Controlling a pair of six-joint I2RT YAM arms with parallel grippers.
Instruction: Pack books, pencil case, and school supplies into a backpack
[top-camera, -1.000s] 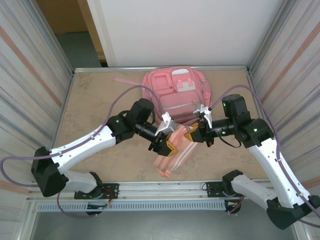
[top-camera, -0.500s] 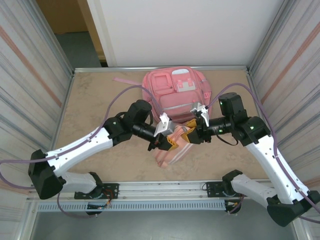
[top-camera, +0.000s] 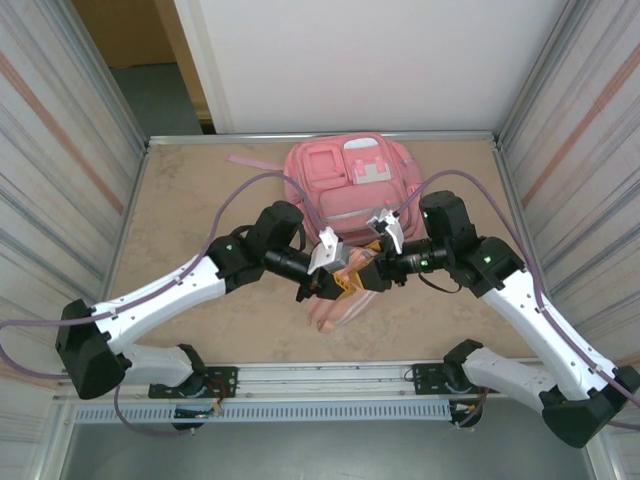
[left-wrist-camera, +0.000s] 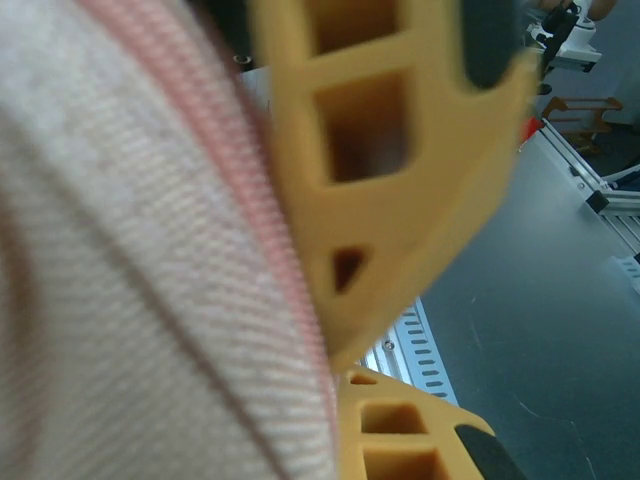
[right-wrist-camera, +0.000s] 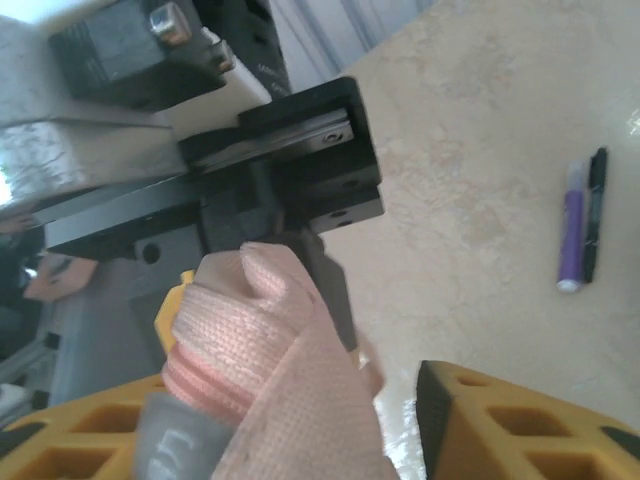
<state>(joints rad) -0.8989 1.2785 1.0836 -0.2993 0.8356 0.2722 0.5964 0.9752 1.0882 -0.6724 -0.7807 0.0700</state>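
Left gripper (top-camera: 343, 285) is clamped on the pink ribbed fabric piece (top-camera: 335, 312) over the table's (top-camera: 200, 200) near edge, right gripper (top-camera: 364, 277) parted beside it; two pens (right-wrist-camera: 571, 235) are left unpacked, the backpack (top-camera: 350, 175) set at the far edge.

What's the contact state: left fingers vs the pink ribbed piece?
Touching. Left wrist view: the pink ribbed piece lies pressed against the yellow left fingers, with no gap between them.

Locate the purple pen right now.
Right wrist view: the purple pen lies on the beige tabletop near the picture's right edge, with the black pen right beside it, apart from the pink ribbed item.
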